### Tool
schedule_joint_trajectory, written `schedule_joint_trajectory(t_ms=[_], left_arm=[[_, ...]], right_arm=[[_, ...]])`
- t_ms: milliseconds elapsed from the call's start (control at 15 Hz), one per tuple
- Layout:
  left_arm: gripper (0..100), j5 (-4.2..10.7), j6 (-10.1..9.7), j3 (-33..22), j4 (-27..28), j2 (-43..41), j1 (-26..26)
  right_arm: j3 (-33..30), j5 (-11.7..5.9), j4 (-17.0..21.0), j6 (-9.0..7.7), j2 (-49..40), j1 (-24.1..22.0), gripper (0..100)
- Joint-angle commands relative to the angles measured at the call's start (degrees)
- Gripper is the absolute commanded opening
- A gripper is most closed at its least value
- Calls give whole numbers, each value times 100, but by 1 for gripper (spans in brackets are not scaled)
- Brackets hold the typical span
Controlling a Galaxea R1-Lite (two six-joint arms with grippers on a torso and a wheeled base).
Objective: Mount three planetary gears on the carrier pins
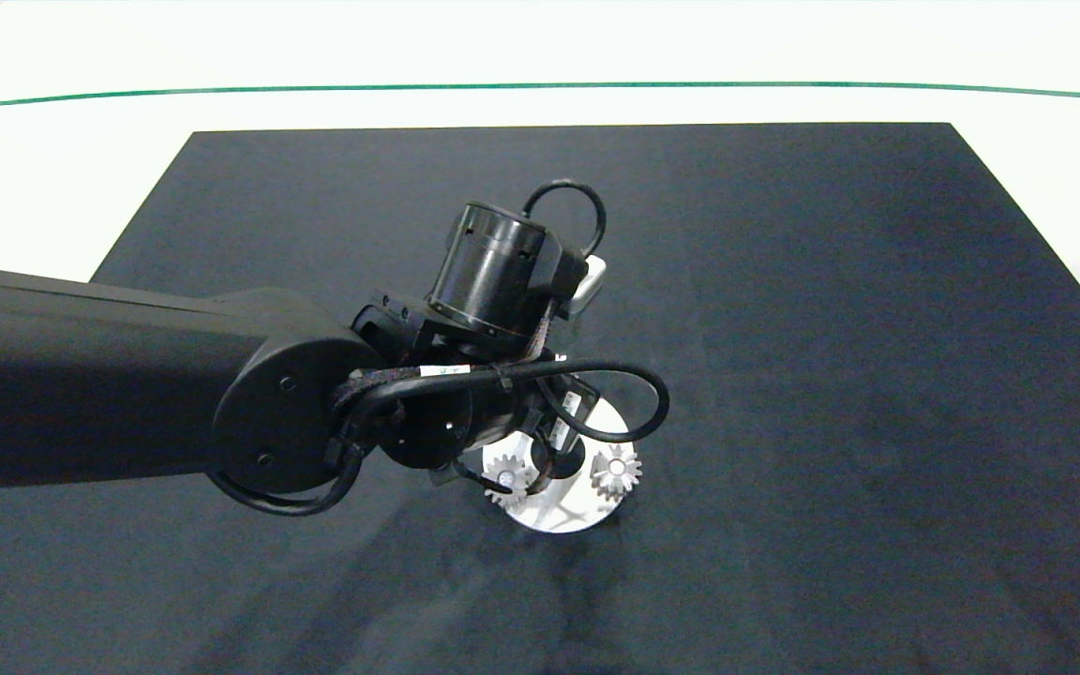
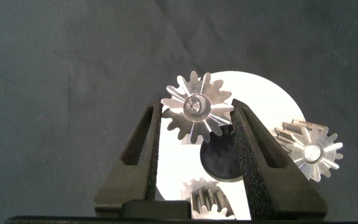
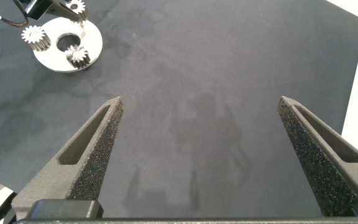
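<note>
The white carrier disc [image 1: 563, 514] lies on the black mat, under my left arm. Two planetary gears [image 1: 615, 472] [image 1: 507, 478] sit on its near side, each with a white carrier pin [image 2: 311, 151] showing in its centre. My left gripper [image 2: 196, 107] is shut on a third planetary gear [image 2: 191, 124] over the disc's [image 2: 260, 93] far side; whether that gear is fully down on its pin I cannot tell. In the head view the wrist hides this gear. My right gripper [image 3: 199, 102] hangs open over bare mat, well away from the disc [image 3: 51, 59].
The black mat [image 1: 831, 328] covers most of the white table [image 1: 52, 169], with a green line [image 1: 540, 87] running along the far side. The left arm's cables [image 1: 634, 394] loop over the disc.
</note>
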Motion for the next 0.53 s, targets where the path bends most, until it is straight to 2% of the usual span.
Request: schedule_joint_trajectory(t_ms=[67,533], left_arm=[[13,19,-2,29,10,-6,9],[13,10,7,12,1,-6,0]], right_arm=[[10,-3,14,-15,9,4,100],[1,-3,14,-15,-8,4,100]])
